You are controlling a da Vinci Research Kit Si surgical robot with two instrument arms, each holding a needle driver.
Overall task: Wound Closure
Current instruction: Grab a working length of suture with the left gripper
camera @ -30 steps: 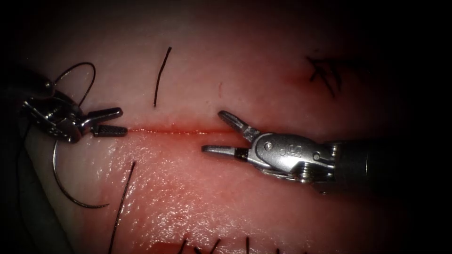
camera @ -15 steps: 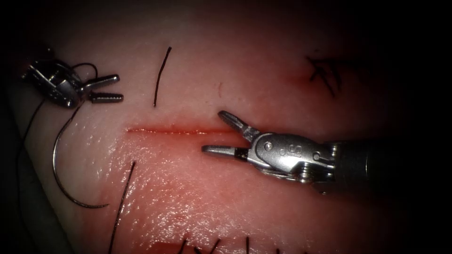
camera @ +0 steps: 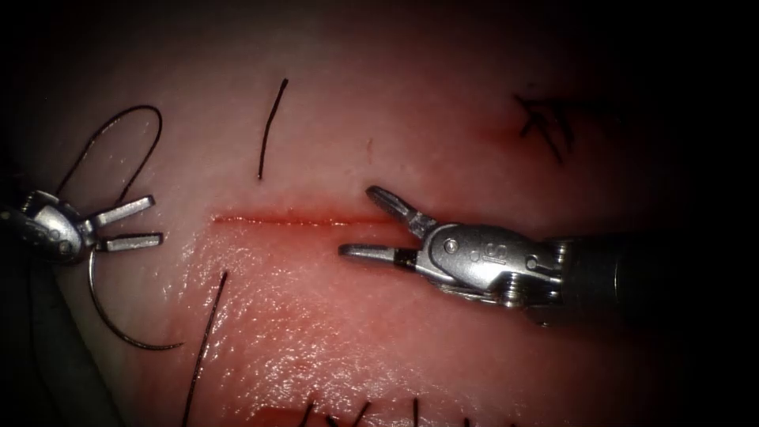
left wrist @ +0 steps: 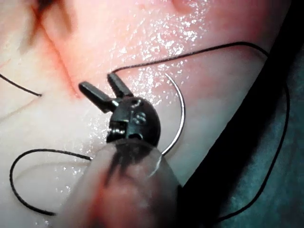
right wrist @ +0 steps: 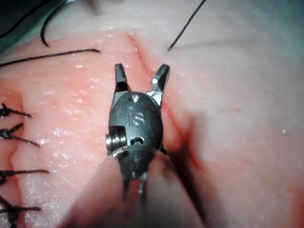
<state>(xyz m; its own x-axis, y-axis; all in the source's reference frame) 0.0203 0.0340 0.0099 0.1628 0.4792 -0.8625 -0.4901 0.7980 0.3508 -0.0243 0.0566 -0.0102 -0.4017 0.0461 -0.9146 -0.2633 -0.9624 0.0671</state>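
Note:
The cut (camera: 292, 217) runs across the tissue (camera: 443, 95) with red fluid along it. My left tool (camera: 155, 220) stands open and holds nothing, left of the cut's left end. The curved needle (camera: 118, 332) lies free on the tissue just below that tool, not in the tissue. Its thread (camera: 146, 119) loops above the tool. The left wrist view has the open left tool (left wrist: 95, 80), the needle (left wrist: 182, 114) beside it and the thread (left wrist: 190, 54). My right tool (camera: 356, 221) is open and empty, its jaws astride the cut's right end, as in the right wrist view (right wrist: 141, 67).
Two cut ends of thread lie loose, one (camera: 271, 126) above the cut and one (camera: 205, 340) below it. Finished stitches (camera: 356, 411) show at the lower edge and a dark knot (camera: 545, 122) at the upper right. The tissue's edge (camera: 47, 316) drops away on the left.
The left tool left the cut's left end, swung up and left, then came down and further left, above the needle. It stayed open. The right tool and needle have not moved.

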